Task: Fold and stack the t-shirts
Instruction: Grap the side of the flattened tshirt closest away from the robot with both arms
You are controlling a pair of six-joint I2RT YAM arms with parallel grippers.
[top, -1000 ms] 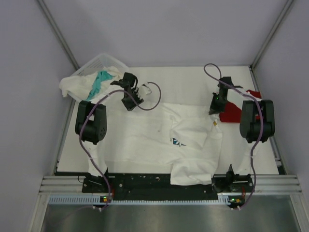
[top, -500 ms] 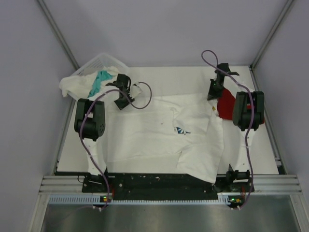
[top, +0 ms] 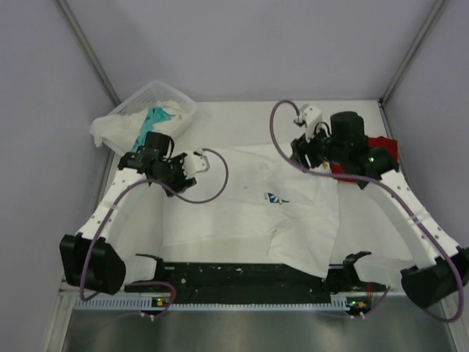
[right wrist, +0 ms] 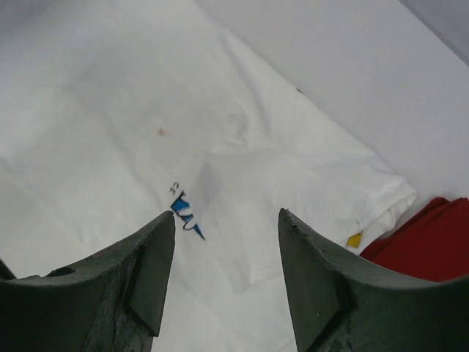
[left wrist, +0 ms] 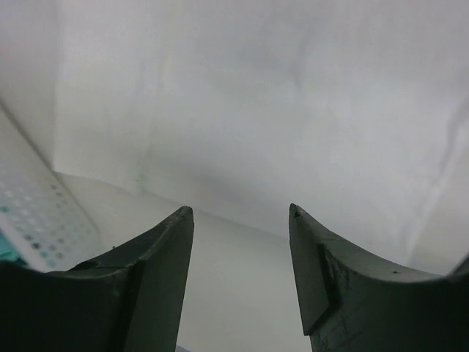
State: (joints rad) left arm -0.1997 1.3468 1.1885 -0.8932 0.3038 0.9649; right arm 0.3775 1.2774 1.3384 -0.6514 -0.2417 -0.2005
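A white t-shirt [top: 242, 202] with a small blue graphic [top: 275, 198] lies spread across the middle of the table, its near right corner hanging over the front edge. My right gripper [top: 300, 150] hovers above its far right part, open and holding nothing; in the right wrist view [right wrist: 227, 214] I see the shirt [right wrist: 146, 110] and the graphic [right wrist: 183, 216] below the jaws. A red t-shirt [top: 385, 147] [right wrist: 432, 235] lies beside it at the right. My left gripper [top: 183, 176] [left wrist: 240, 210] is open over the shirt's far left part [left wrist: 293, 110].
A white lattice basket [top: 157, 99] [left wrist: 29, 220] stands at the far left corner, with white [top: 110, 132] and teal [top: 150, 121] shirts spilling from it. Purple cables loop from both wrists. Grey walls close in the table on three sides.
My right gripper has opened and let go of the white shirt's far right edge, which now lies flat. Both arms have swung up and outward, and the left jaws stand a little wider.
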